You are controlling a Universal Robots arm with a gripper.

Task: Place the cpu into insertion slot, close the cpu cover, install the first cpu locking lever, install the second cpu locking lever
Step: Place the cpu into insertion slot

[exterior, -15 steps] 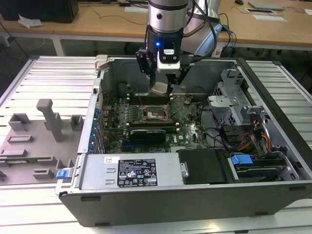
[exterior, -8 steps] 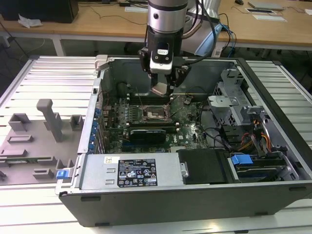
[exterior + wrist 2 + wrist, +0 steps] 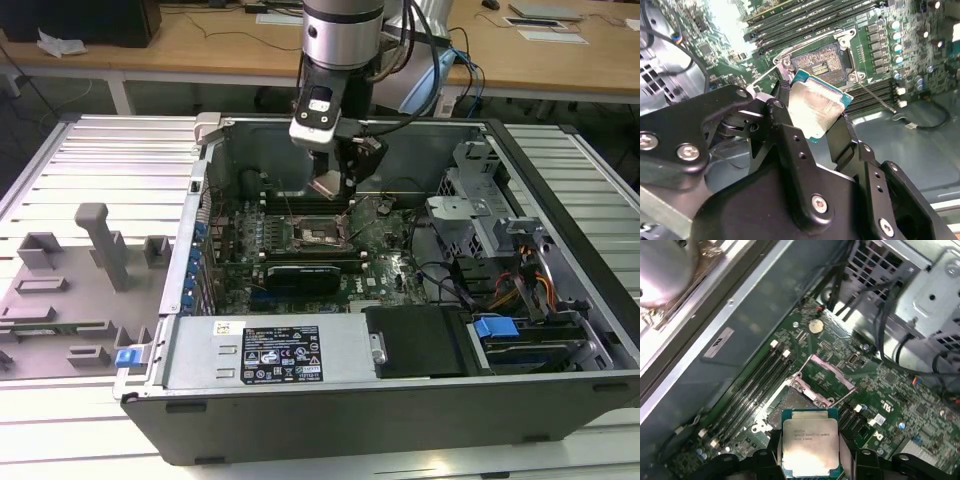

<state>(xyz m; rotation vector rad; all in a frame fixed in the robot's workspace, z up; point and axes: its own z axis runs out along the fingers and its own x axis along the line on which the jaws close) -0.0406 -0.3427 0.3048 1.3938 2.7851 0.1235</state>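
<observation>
Your gripper (image 3: 812,117), clamped on the cpu (image 3: 811,447) by its edges, holds it tilted above the open insertion slot (image 3: 822,62); lowered askew, it could bend pins.

Case (image 3: 350,425) lies open side up on the table (image 3: 90,150). Motherboard (image 3: 392,240) sits flat on the case floor. Insertion slot (image 3: 318,232) is near the board's middle. Memory slots (image 3: 752,385) run alongside the slot. Cpu cover (image 3: 825,376) stands open at one edge of the slot.

Cpu (image 3: 810,447) sits clamped between the fingers of my claw (image 3: 810,456), over the board, near the slot and apart from it.

Power supply (image 3: 270,350) lies along the case's near wall, in front of the board. Drive cage (image 3: 470,215) stands at the exterior view's right of the board. Outside the case, at the exterior view's left, a fixture tray (image 3: 70,295) rests on the table.
</observation>
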